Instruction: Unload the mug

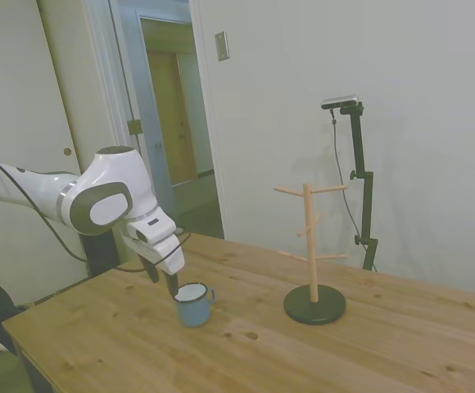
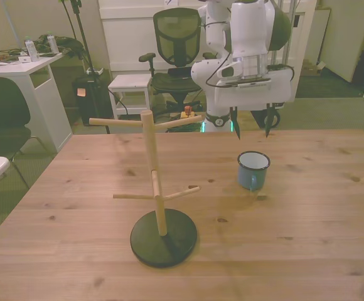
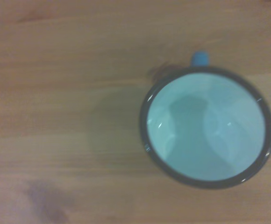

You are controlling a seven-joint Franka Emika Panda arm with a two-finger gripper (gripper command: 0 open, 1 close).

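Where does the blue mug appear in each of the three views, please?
Side view: the mug stands upright on the table, left of the wooden mug tree, just under the gripper.
Front view: right of centre, to the right of the mug tree.
Wrist view: seen from above, filling the picture's right half.
Shared landmark: the mug tree.

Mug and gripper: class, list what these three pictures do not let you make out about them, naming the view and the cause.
1. Side view: the gripper stands close against the mug; whether it touches the rim cannot be told.
2. Wrist view: the mug's handle shows only as a small blue stub, the rest hidden by the rim; the picture is blurred.
3. Front view: the mug's inside bottom is hidden by its near wall.
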